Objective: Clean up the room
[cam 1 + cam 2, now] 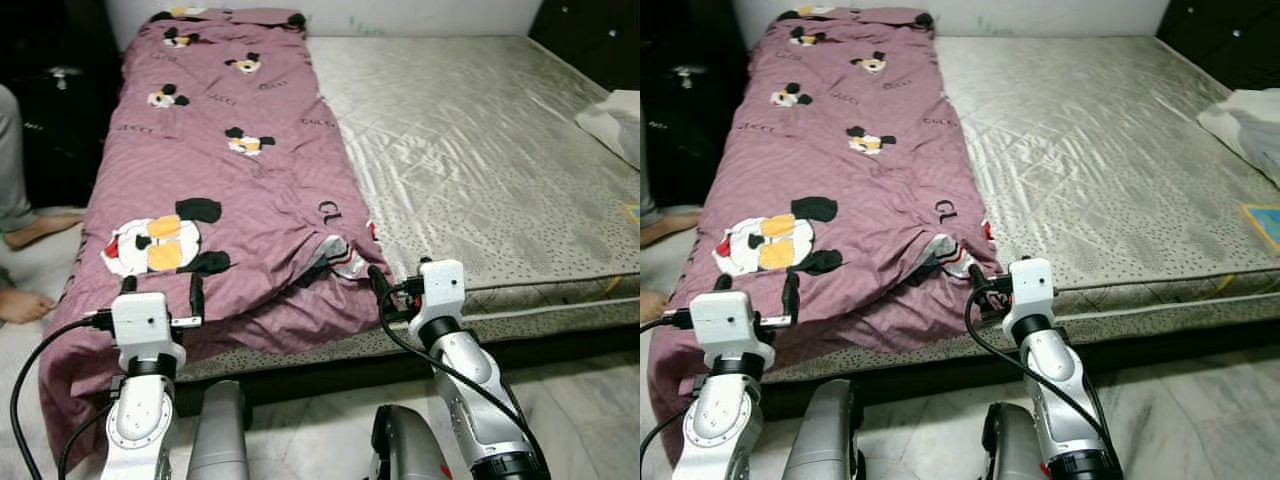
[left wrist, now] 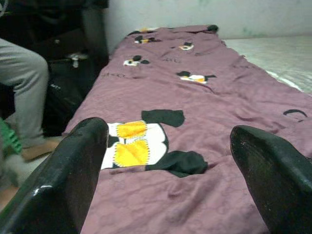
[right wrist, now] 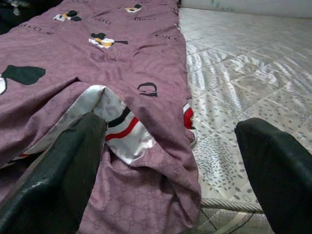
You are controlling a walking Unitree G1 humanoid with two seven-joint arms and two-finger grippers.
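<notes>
In the left eye view, a mauve blanket (image 1: 215, 190) printed with cartoon mice lies along the left half of a mattress (image 1: 480, 170), running from twelve o'clock down to seven o'clock, where its end droops over the bed's foot edge. At about six o'clock on the blanket's right border a fold turns up, baring a white lining with red and black stripes. The left gripper (image 1: 160, 297) sits at eight o'clock over the blanket's foot end, fingers spread wide with nothing between them. The right gripper (image 1: 375, 280) sits at five o'clock, just beside the turned-up fold. A person's bare feet (image 1: 30, 265) rest on the floor at nine o'clock, and a pale pillow (image 1: 615, 125) lies at three o'clock.

The right eye view gives the same layout, with a small coloured item (image 1: 1262, 225) on the mattress at three o'clock.

The left wrist view shows two black fingers (image 2: 63, 180) set far apart over the mouse print, and a grey trouser leg (image 2: 24, 87) at nine o'clock.

In the right wrist view the fingers (image 3: 53, 175) are wide apart and empty, straddling the striped fold and blanket edge.
</notes>
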